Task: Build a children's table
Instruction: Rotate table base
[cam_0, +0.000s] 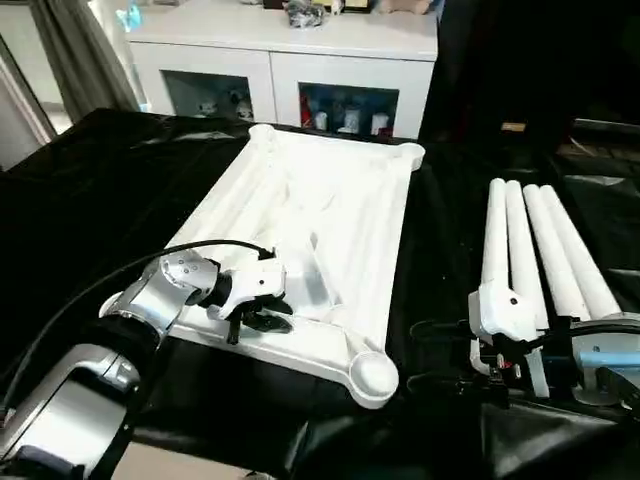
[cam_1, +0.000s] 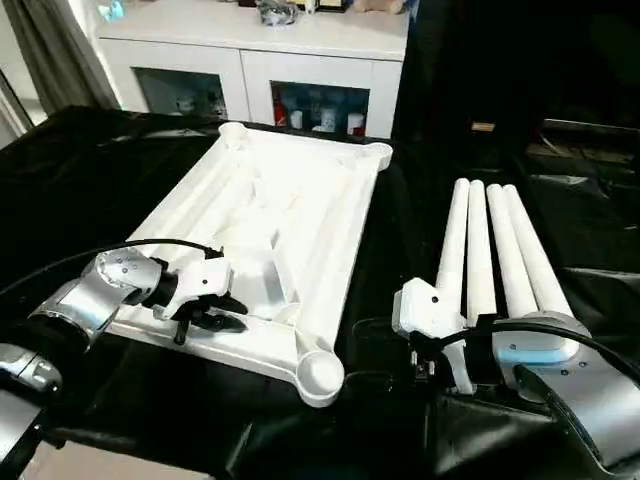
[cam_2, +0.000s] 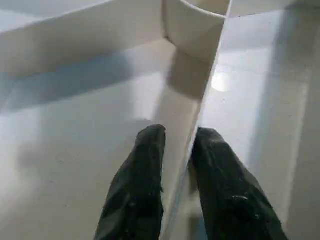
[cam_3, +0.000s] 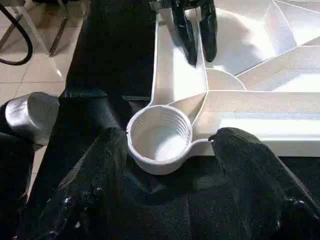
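While left gripper (cam_0: 262, 318) straddles tabletop (cam_0: 330, 200) rib

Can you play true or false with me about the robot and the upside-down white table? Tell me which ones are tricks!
1. The tabletop lies upside down with its ribs showing. True.
2. All four legs are already screwed in. False: they lie side by side on the black cloth, beside the tabletop.
3. The left gripper has its fingers either side of a thin rib. True.
4. The right gripper is holding a leg. False: its fingers stand open, short of the corner socket, holding nothing.
5. The corner socket has a leg in it. False: it is empty.
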